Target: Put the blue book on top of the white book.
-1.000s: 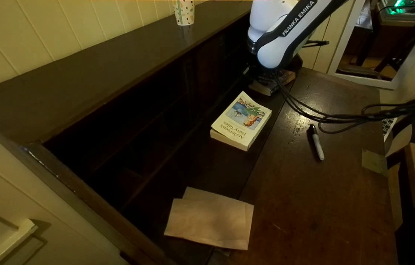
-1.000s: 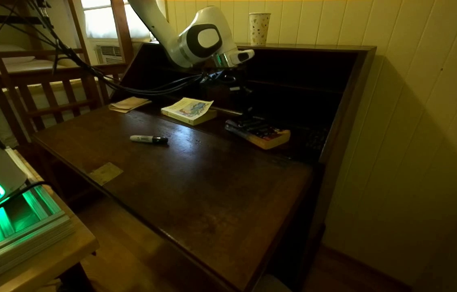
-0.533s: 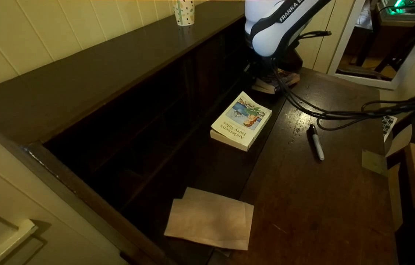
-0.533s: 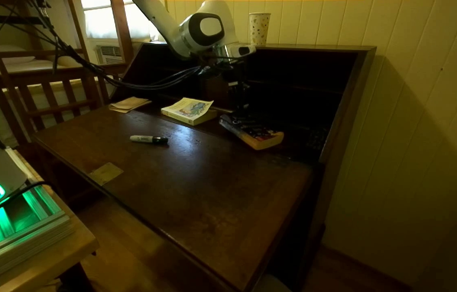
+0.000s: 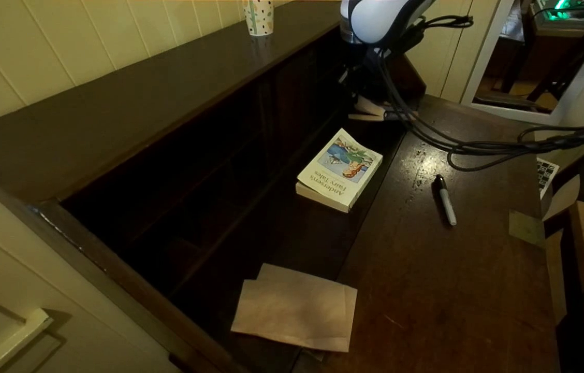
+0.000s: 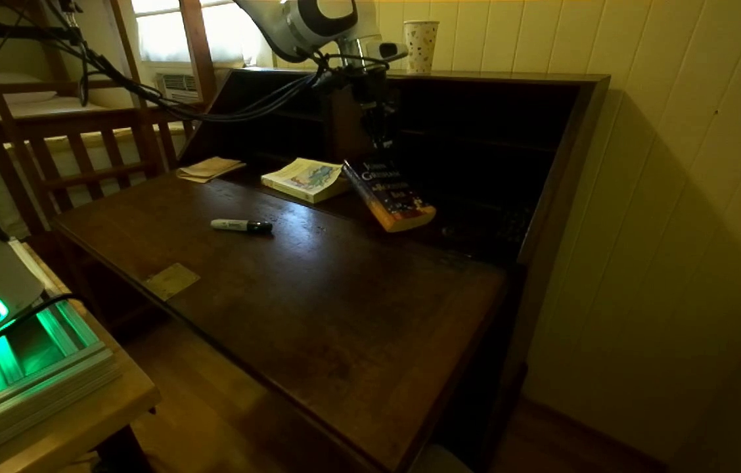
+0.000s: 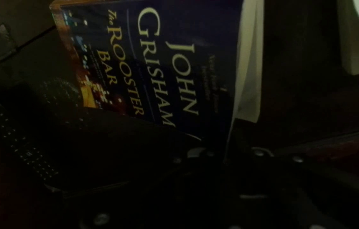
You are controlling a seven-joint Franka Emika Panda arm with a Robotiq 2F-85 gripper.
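The blue book, dark navy with light title print, stands tilted beneath my gripper in an exterior view (image 6: 389, 190). Its loose pages show in an exterior view (image 5: 372, 110), partly behind the arm and cables. In the wrist view its cover (image 7: 166, 63) fills the upper middle. My gripper (image 7: 225, 153) is shut on a corner of its cover, and the pages fan away from it; the gripper also shows above the book (image 6: 380, 139). I cannot tell whether the book's lower end touches the desk. The white book (image 5: 341, 173) lies flat close by, also in an exterior view (image 6: 305, 179); its edge shows at right (image 7: 356, 47).
Beige papers (image 5: 297, 313) lie on the desk beyond the white book. A marker (image 5: 446, 201) lies toward the front. Dark shelves (image 6: 475, 157) rise behind, with a paper cup (image 6: 420, 47) on top. Cables (image 5: 478, 160) hang from the arm. A dark dotted object (image 7: 17, 143) lies near the shelves.
My gripper has risen and drawn the blue book up by its corner. The book has tilted more steeply and shifted a little toward the white book. The white book has not moved.
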